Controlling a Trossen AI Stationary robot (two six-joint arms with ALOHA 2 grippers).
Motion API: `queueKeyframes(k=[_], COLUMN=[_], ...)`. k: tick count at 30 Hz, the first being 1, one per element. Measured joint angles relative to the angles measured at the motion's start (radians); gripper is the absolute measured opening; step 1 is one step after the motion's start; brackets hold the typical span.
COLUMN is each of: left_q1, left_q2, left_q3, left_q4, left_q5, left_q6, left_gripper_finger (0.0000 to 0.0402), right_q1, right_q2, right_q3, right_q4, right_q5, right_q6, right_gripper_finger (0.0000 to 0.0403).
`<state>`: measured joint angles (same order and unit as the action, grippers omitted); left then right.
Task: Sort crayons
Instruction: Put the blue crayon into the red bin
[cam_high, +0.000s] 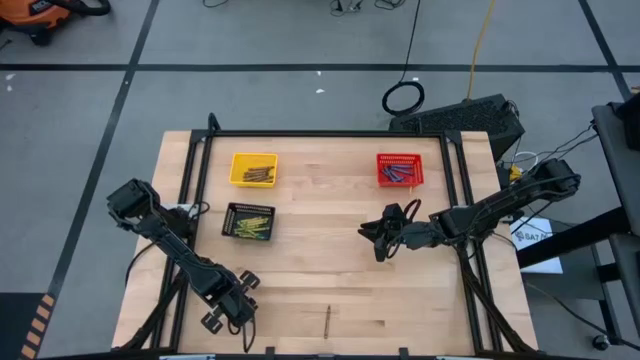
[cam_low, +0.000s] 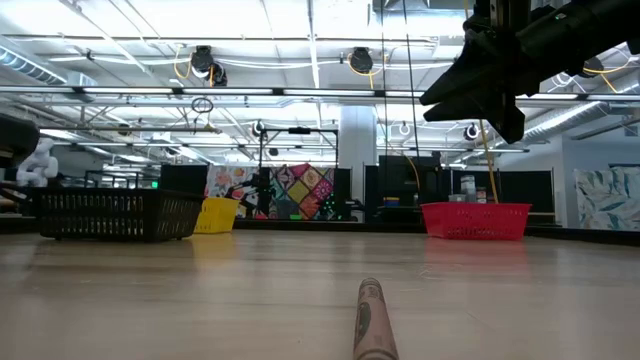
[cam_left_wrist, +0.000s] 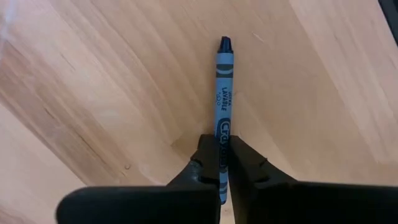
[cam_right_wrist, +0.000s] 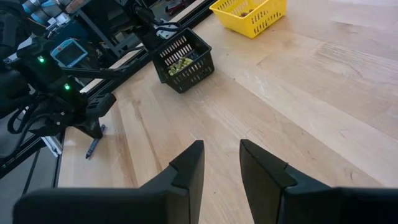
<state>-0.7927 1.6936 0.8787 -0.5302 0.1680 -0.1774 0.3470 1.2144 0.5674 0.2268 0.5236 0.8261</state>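
Left wrist view: left gripper (cam_left_wrist: 222, 163) clenched on a blue-grey crayon (cam_left_wrist: 224, 87), pinching it somewhat behind the middle; most of the stick juts forward past the fingertips (cam_left_wrist: 208, 163), tip pointing away, body lying on or just above the wood, cannot tell which. High view puts that gripper (cam_high: 232, 300) at the table's (cam_high: 330, 240) near-left corner; the blue crayon itself is not resolvable there.

Right gripper (cam_right_wrist: 221, 163) hovers mid-table with fingers apart, nothing between them, waiting. In the high view it (cam_high: 384, 232) sits below the red basket (cam_high: 400, 169).

One brown crayon (cam_high: 327, 319) lies loose near the front edge, seen end-on in the low view (cam_low: 371, 322). Other crayons are already binned: brownish ones in the yellow basket (cam_high: 253, 169), yellow-green in the black basket (cam_high: 248, 221), bluish in the red one.

Judgement: step in hand is lift and carry of the blue one, so red basket looks like the target, across the table on the right arm's side. Grip is somewhat behind the middle, so the stick could pivot or slip; lift straight up first, keep wrist motion slow, avoid swinging the long free end. Clear the basket's wall before letting go, release low so it does not bounce out. Watch the right arm along that path.
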Motion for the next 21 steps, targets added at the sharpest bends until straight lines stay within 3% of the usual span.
queueKeyframes(k=[11, 21], left_q1=[0.058, 0.133], left_q2=[-0.182, -0.439], left_q3=[-0.005, -0.003], left_q4=[-0.014, -0.049], left_q5=[-0.003, -0.183], left_q6=[-0.027, 0.014], left_gripper_finger=[0.0001, 0.0], right_q1=[0.0, 0.0], right_q2=[0.0, 0.0], right_q3=[0.0, 0.0], right_q4=[0.0, 0.01], right_q5=[-0.003, -0.03], right_q6=[0.0, -0.008], right_gripper_finger=[0.0089, 0.0089])
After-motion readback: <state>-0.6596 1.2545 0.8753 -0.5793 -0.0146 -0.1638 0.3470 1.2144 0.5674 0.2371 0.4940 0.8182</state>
